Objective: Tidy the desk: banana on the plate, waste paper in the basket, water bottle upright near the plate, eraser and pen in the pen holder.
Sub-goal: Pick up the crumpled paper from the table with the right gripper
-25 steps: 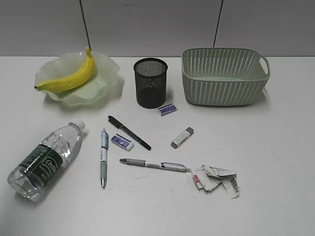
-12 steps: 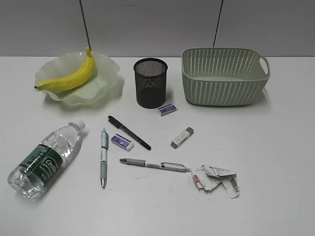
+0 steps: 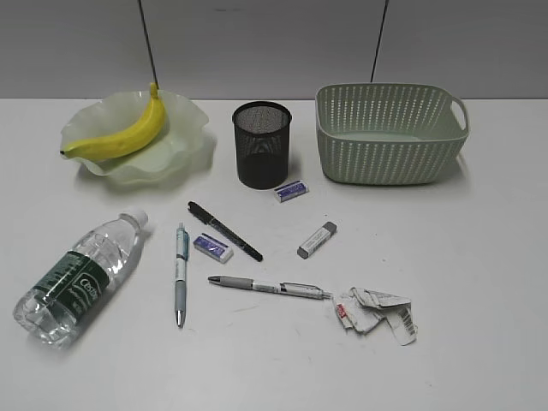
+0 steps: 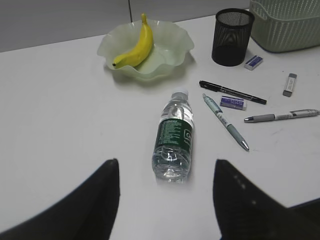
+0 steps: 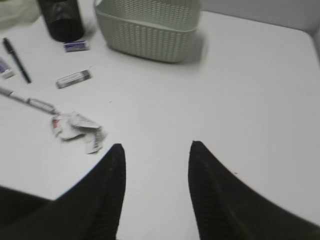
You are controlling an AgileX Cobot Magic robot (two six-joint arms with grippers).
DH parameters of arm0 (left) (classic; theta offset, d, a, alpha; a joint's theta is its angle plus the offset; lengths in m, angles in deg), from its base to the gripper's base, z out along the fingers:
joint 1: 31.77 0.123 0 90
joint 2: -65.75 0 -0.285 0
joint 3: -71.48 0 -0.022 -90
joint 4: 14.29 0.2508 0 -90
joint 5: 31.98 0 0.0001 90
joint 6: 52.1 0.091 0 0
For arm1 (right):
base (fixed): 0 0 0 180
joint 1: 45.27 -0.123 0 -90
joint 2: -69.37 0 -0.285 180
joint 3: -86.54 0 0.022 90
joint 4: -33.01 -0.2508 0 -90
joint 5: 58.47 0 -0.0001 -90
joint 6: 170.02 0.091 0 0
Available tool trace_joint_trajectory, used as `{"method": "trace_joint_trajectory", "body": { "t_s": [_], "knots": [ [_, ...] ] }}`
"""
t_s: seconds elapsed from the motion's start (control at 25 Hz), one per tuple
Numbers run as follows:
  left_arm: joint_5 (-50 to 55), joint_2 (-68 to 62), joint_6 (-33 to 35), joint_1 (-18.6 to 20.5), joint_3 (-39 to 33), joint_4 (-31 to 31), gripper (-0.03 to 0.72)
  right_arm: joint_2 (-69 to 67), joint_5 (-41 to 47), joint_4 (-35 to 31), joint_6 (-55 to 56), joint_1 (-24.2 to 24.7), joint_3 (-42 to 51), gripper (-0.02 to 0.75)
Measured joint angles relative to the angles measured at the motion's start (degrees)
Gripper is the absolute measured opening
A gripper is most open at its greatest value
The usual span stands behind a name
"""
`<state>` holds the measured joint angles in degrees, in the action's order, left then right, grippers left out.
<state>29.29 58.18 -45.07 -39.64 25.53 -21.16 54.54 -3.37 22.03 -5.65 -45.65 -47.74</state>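
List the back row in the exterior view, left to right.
plate with banana → pen holder → basket

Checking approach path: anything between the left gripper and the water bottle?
No. In the left wrist view the open left gripper sits just short of the lying water bottle, with only bare white desk between them.
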Motion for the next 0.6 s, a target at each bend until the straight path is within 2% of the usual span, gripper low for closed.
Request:
{"method": "trace_joint_trajectory", "body": {
  "t_s": [0.16,0.24,0.4,0.6],
  "knots": [
    [0.0,0.1,0.0,0.0,-0.2,0.2,0.44,-12.1,-1.1,-10.9,-12.2,-0.6,-1.7,0.342],
    [0.0,0.1,0.0,0.0,-0.2,0.3,0.437,-18.5,-2.5,-13.5,-15.8,-2.1,-3.2,0.342],
    [0.0,0.1,0.0,-0.2,-0.3,0.4,0.436,-31.7,-3.9,-14.0,-19.2,-7.2,-7.1,0.349],
    [0.0,0.1,0.0,-0.5,-0.3,0.4,0.436,-49.0,-5.5,-13.9,-24.1,-15.2,-11.1,0.4]
  ]
}}
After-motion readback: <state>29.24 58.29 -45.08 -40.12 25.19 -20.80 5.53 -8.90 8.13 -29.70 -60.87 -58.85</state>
